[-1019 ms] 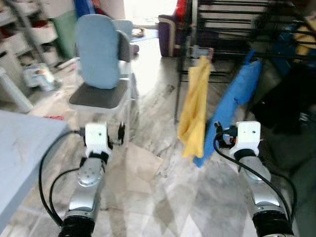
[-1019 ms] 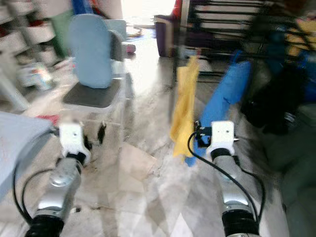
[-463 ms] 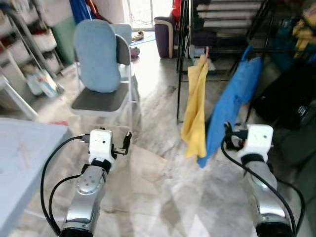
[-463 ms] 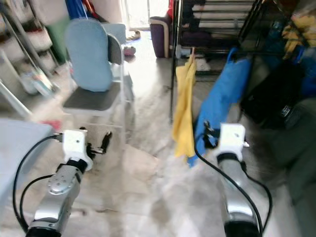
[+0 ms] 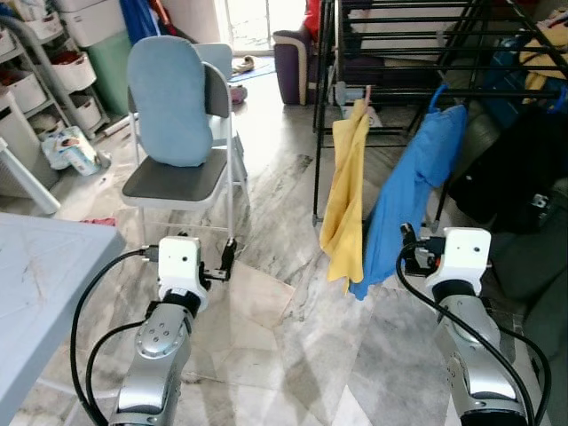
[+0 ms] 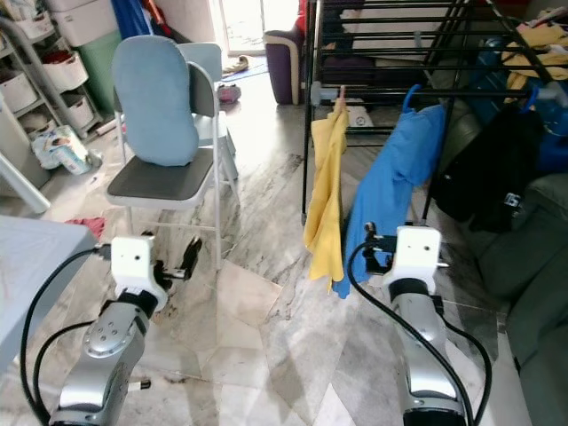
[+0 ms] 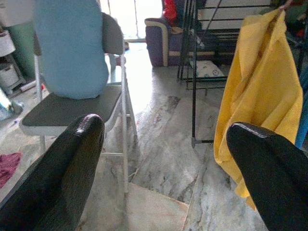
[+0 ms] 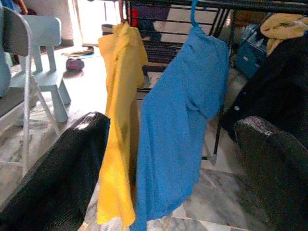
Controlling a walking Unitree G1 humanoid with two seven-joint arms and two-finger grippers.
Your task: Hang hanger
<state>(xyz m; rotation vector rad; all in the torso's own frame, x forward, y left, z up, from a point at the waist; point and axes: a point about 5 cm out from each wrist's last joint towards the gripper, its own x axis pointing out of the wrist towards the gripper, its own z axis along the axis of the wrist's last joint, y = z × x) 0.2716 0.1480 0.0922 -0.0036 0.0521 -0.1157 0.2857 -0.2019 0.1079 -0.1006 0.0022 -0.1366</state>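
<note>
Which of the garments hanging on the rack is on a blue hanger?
The blue shirt, hung right of the yellow garment; its blue hanger hook loops over the rack bar.

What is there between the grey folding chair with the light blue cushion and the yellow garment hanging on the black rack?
In the left eye view, only bare marble floor lies between the grey folding chair and the yellow garment.

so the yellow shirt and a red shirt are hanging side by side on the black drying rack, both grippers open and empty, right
Not quite: the garment beside the yellow shirt is blue, not red, as the right wrist view shows. The blue shirt hangs on the black drying rack, and the left gripper and right gripper are open and empty.
</note>
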